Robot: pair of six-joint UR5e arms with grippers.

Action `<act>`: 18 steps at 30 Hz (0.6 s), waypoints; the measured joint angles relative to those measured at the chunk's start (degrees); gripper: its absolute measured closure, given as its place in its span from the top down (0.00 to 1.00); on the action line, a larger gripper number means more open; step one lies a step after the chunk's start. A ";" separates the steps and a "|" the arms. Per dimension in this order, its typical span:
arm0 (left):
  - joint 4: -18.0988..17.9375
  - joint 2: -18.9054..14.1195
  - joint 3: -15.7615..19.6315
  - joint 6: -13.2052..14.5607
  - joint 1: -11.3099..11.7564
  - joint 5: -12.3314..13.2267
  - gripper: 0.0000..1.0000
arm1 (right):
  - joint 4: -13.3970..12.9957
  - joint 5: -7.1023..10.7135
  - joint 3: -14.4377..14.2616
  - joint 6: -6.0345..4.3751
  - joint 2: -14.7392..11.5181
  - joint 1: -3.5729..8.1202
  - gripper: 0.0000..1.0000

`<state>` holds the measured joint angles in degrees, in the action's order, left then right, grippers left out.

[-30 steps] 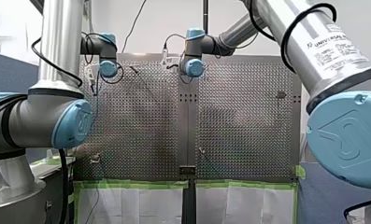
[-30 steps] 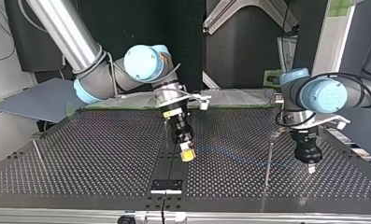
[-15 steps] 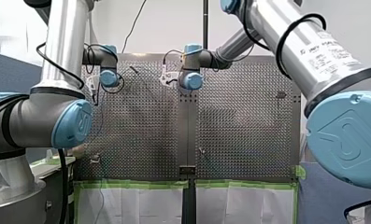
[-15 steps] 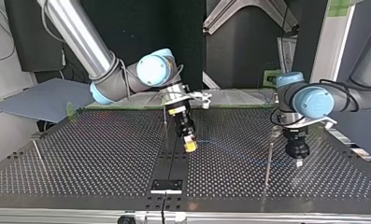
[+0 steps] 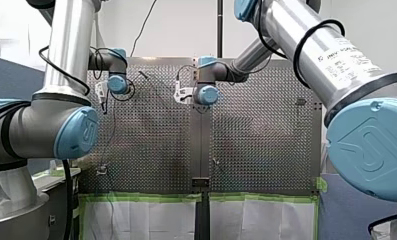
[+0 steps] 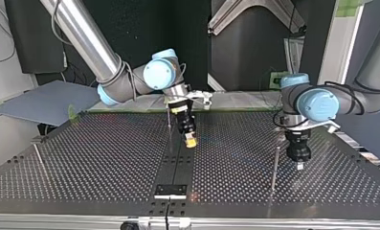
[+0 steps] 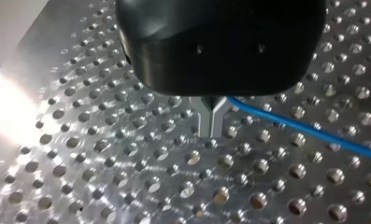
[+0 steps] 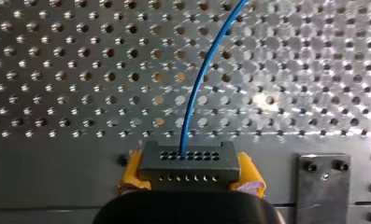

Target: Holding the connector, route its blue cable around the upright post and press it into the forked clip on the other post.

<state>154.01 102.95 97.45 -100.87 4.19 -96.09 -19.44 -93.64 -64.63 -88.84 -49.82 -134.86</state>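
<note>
In the right wrist view my right gripper (image 8: 189, 179) has its yellow pads shut on a dark grey connector (image 8: 188, 161). The blue cable (image 8: 199, 79) leaves the connector and curves away over the perforated table. In the top view that gripper (image 6: 190, 142) hangs low near the middle, beside a thin post (image 6: 169, 125). My left gripper (image 6: 299, 165) hovers at the top view's right, close to a tall upright post (image 6: 275, 165). In the left wrist view its metal fingers (image 7: 206, 119) stand together, and the blue cable (image 7: 309, 131) runs up to them.
A black plate (image 6: 170, 190) is bolted at the table's near edge in the top view. A metal plate (image 8: 323, 182) lies beside the connector. Another thin post (image 6: 38, 155) stands at the top view's left. Green tape (image 5: 146, 197) lines the table's edge.
My right gripper has carried the connector away from the top view's camera, toward the far side. My left gripper has slid toward the top view's left, closer to the tall post.
</note>
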 joint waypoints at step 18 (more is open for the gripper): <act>-1.35 0.38 0.09 -6.17 -0.42 3.77 1.00 | -5.46 -0.23 -8.21 -0.04 0.12 0.90 0.00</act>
<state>152.66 103.32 97.54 -107.04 3.78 -92.32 -24.90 -93.88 -72.83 -88.88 -49.70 -133.95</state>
